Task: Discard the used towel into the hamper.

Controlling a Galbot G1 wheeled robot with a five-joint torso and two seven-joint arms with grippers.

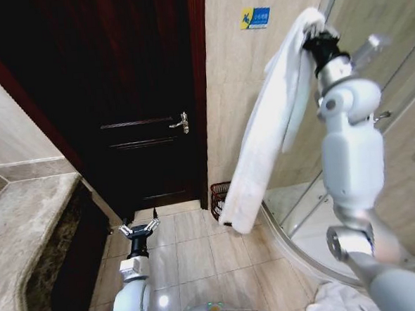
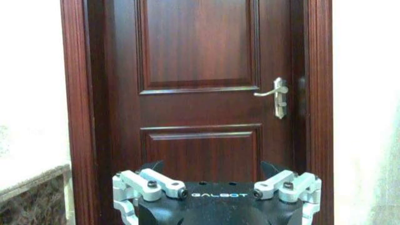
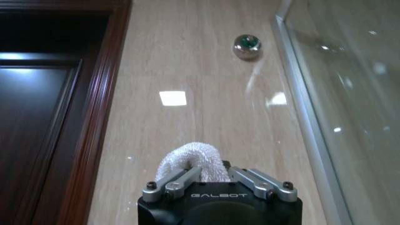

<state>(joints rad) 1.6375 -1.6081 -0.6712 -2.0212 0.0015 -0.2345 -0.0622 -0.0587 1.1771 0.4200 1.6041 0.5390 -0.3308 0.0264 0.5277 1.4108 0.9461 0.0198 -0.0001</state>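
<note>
A long white towel hangs from my right gripper, which is raised high near the tiled wall and shut on the towel's top end. In the right wrist view the towel bulges between the closed fingers of the right gripper. The hamper, a small reddish-brown openwork basket, stands on the floor against the wall beside the door, partly hidden behind the towel's lower end. My left gripper is held low over the floor tiles, open and empty, facing the door.
A dark wooden door with a metal handle is shut ahead. A stone counter runs along the left. A curved glass shower enclosure stands at the right. A white cloth lies on the floor near the shower's base.
</note>
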